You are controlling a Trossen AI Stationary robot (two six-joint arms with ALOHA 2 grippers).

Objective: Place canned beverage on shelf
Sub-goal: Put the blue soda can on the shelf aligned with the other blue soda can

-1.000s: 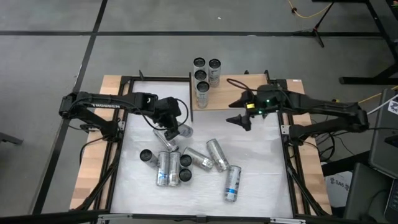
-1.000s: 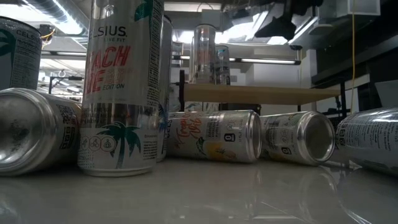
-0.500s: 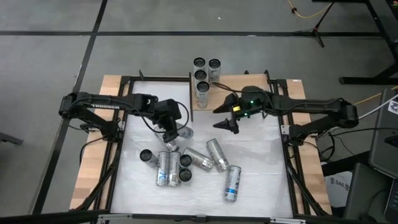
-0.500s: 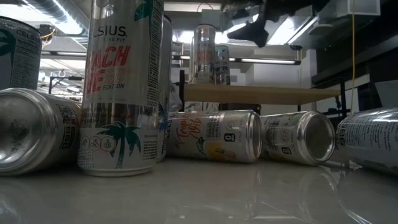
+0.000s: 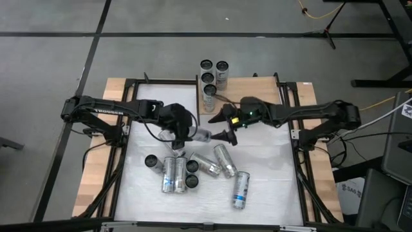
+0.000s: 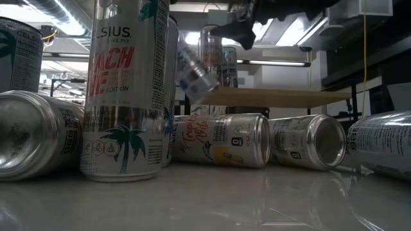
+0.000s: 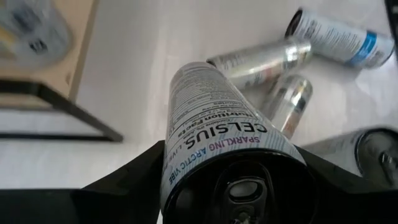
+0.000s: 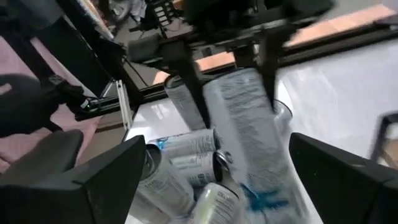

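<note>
The slim silver can (image 7: 214, 127) reads "CELSIUS SPARKLING ARCTIC VIBE" (small print beside it is too tiny to read), and the left gripper (image 5: 187, 136) is clamped around it, holding it tilted in the air above the white tabletop (image 5: 270, 187), just short of the pale wood shelf (image 5: 257, 96). The right gripper (image 5: 225, 129) sits just beside the can's free end, fingers spread wide, gripping nothing. A tall standing can (image 6: 125, 90) up close shows "PEACH" lettering and a palm tree.

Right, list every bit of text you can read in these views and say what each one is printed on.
"CELSIUS", "SPARKLING ARCTIC VIBE": held can, in the left gripper.
"SIUS", "ACH", "EDITION": upright can, low view.
"CELS": left-edge can.
"0": lying can.
Fine print: too small to read.
</note>
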